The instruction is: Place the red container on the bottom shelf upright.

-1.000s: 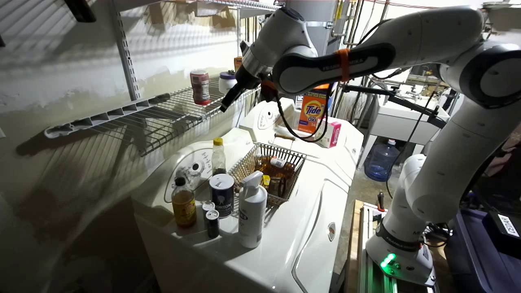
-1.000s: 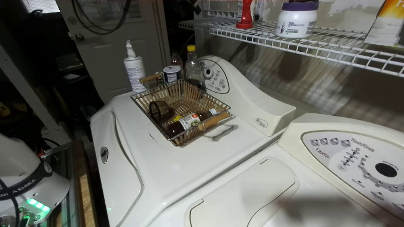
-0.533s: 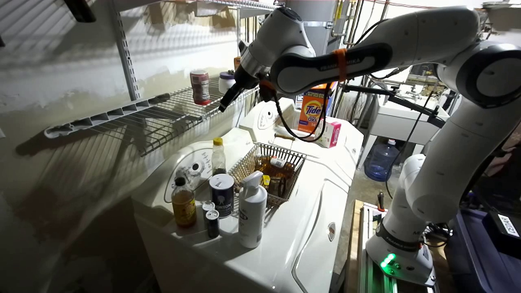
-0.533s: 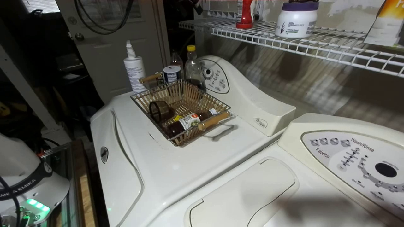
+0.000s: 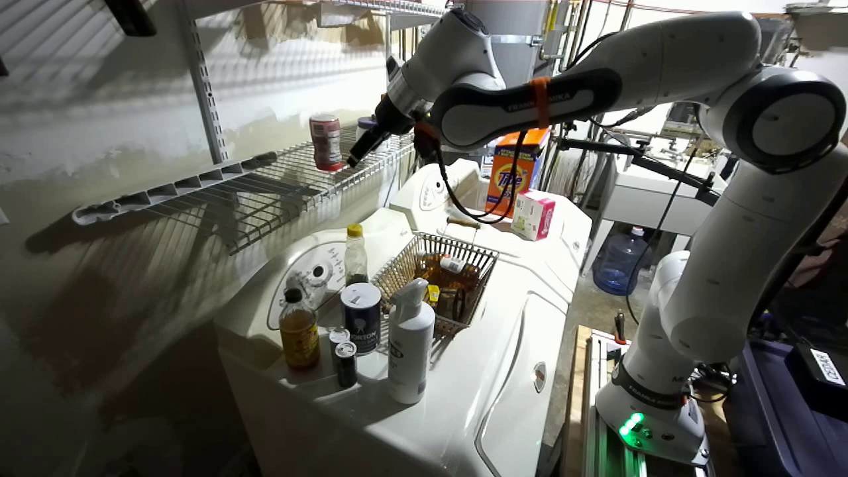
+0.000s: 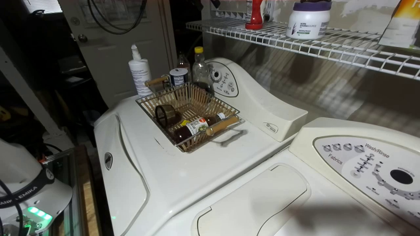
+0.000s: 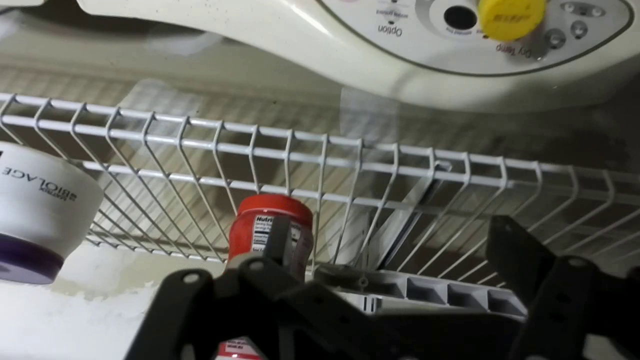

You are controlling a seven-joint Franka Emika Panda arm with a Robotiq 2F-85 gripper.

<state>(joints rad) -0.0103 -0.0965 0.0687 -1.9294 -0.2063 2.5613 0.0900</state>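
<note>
The red container (image 5: 326, 144) stands on the bottom shelf (image 5: 324, 193), a white wire rack, in both exterior views. It is upside down: its red lid rests on the wires, and its label print runs opposite to the neighbouring jar's in the inverted wrist view. My gripper (image 5: 352, 161) is just beside it in an exterior view. In the wrist view the gripper (image 7: 390, 227) is open; one finger (image 7: 279, 240) overlaps the container (image 7: 247, 230) and the other is well off to the right. Nothing is between the fingers. Whether that finger touches the container, I cannot tell.
A white jar with purple lid (image 6: 308, 21) shares the shelf, with an orange carton (image 6: 402, 24) farther along. A grey plastic strip (image 5: 175, 190) lies along the wall side. Below, a basket (image 6: 188, 95) and several bottles stand on the white machine. Another wire shelf (image 5: 397, 6) hangs above.
In an exterior view my open gripper has moved left and slightly up, close to the red container. The container has not moved.
</note>
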